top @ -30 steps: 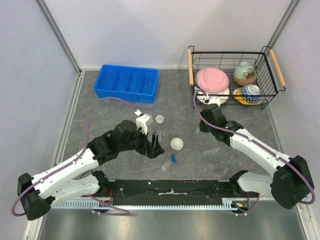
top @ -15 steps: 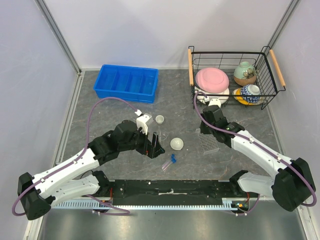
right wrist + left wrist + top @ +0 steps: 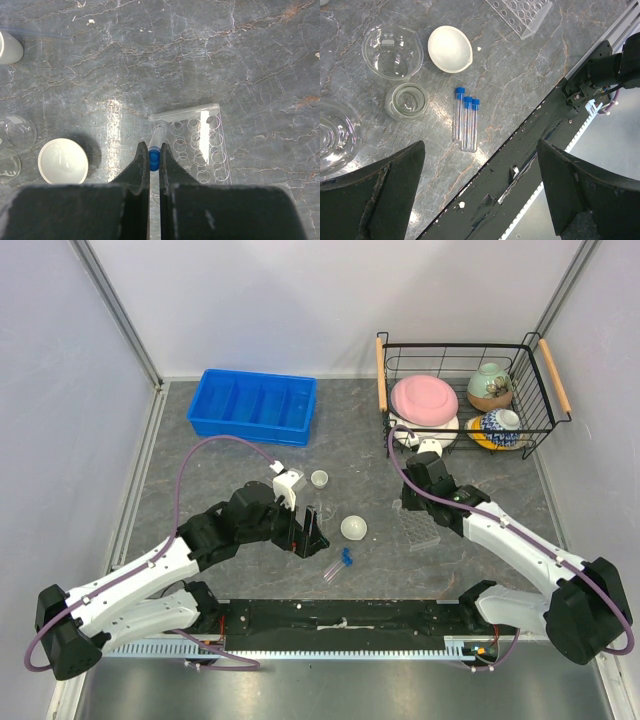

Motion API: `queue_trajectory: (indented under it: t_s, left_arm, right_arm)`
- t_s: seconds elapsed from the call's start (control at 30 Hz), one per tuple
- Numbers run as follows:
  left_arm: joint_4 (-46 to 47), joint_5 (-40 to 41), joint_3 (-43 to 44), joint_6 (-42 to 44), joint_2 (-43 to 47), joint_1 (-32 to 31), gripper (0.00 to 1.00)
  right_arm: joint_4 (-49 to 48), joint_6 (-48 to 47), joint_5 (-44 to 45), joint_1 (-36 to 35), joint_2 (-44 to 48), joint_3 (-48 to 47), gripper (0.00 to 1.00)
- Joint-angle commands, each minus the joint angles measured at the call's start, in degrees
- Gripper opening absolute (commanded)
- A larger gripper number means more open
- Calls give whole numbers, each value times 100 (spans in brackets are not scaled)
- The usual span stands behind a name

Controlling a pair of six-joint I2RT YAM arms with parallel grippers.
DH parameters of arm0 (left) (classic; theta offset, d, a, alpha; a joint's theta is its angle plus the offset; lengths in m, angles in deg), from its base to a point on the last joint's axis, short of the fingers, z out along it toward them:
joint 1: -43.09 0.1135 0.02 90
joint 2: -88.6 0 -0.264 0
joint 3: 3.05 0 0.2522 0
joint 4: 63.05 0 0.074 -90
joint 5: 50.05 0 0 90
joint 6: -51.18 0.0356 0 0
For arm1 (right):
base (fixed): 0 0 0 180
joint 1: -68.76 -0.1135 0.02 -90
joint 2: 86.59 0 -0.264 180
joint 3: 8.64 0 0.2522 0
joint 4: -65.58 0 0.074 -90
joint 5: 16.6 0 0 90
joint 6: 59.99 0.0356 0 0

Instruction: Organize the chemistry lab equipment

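Right tool (image 3: 154, 150): pinched tight on a blue-capped tube (image 3: 158, 136), with the fingers clamped at the cap.
Held tube: it hangs clear end down over the corner of the clear rack (image 3: 200, 150), at the outer row of holes. Whether its tip is in a hole cannot be told.
Right arm, change: over the last second the wrist has eased slightly toward the near-right in the top view. The grip looks the same.
Clear rack, change: none. It lies on the desk (image 3: 200, 470) in the same spot, in front of the wire basket (image 3: 460, 360).
Left tool (image 3: 480, 150): fingers spread fully wide, holding nothing, hovering above the loose glassware.
Left arm, change: practically none. It sits in the same pose as a second ago.
Three blue-capped tubes (image 3: 465, 122): they lie side by side flat on the desk, caps pointing away from the near edge, between the left tool's fingers in the wrist view. They have not moved.
White dish (image 3: 450, 42): it sits hollow side up just beyond the loose tubes, in the same place as before.
Glass beakers: a wider one (image 3: 393, 51) and a smaller one (image 3: 406, 101) stand close together, left of the dish in the left wrist view. Both are unmoved.
Blue bin (image 3: 255, 405): at the far left of the desk, unchanged.
Pink plate (image 3: 424, 398): in the wire basket, unchanged.
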Motion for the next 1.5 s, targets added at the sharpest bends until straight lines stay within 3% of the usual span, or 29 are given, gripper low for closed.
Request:
queue_trajectory:
  t_s: [0.0,0.33,0.53,0.63,0.87,1.17,1.4,1.47]
  left_arm:
    - [241,-59,-17,-158,59,14,100]
    - [241,-50,-43,-149,59,14,100]
    - [233,-41,-26,-123,-20,14,100]
    - [233,-32,-25,-132,-55,14,100]
    - [127,20,71,-106,-230,14,100]
    - [-242,-14,554,17,-292,-12,100]
    - [-260,494,599,-342,-818,-792,96]
    - [-260,890,607,-465,-1003,-1048,90]
  right_arm:
    - [-39,-58,-108,4,-109,167,0]
    - [-259,-23,-90,4,-399,325,0]
    - [-303,-49,-90,4,-425,325,9]
    - [-294,-49,-99,4,-460,325,14]
    - [-154,-111,-20,-48,-408,202,51]
    - [487,-269,103,-145,57,-500,61]
    - [1208,-392,279,-277,866,-966,63]
    - [1402,-410,279,-312,1137,-1010,64]
